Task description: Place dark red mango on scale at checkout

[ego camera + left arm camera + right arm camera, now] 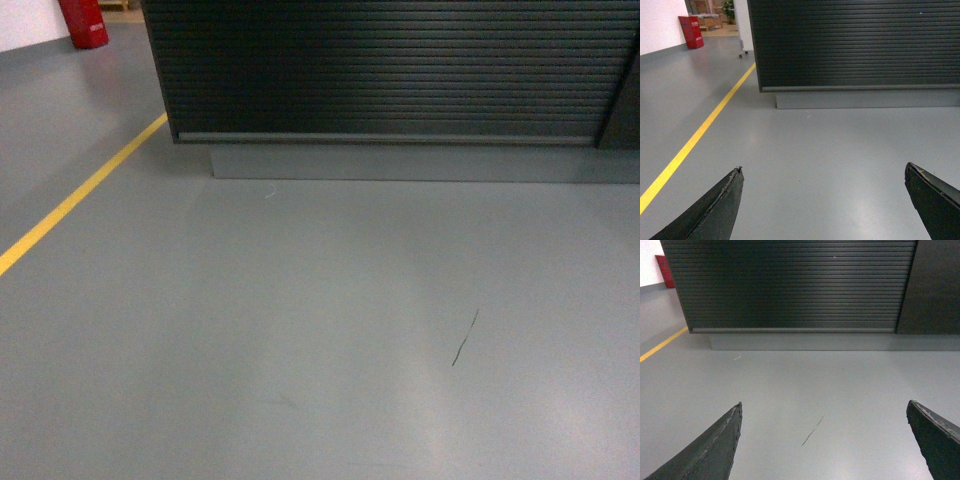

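You are facing the ribbed dark front of the checkout (390, 70), which is standing ahead of you across a stretch of bare grey floor (300, 330); its worktop is sitting above every view, so neither the mango nor the scale is showing anywhere — you cannot yet say which way the fruit lies or how its long axis is running. Both claws are hanging low over the floor, spread wide and carrying nothing: the left claw (824, 200) is pointing at the checkout's left corner, with a yellow line (700, 135) running past it, and the right claw (824, 440) is pointing squarely at the ribbed panel, with a thin dark scratch (812, 431) on the floor between its fingers. Neither arm is looking nearer to the task's things, in my judgement, since both are sitting about equally far from the counter. A red object (85, 22) is standing far off at the left; any writing on it is too blurred to read, and no other labels are showing.
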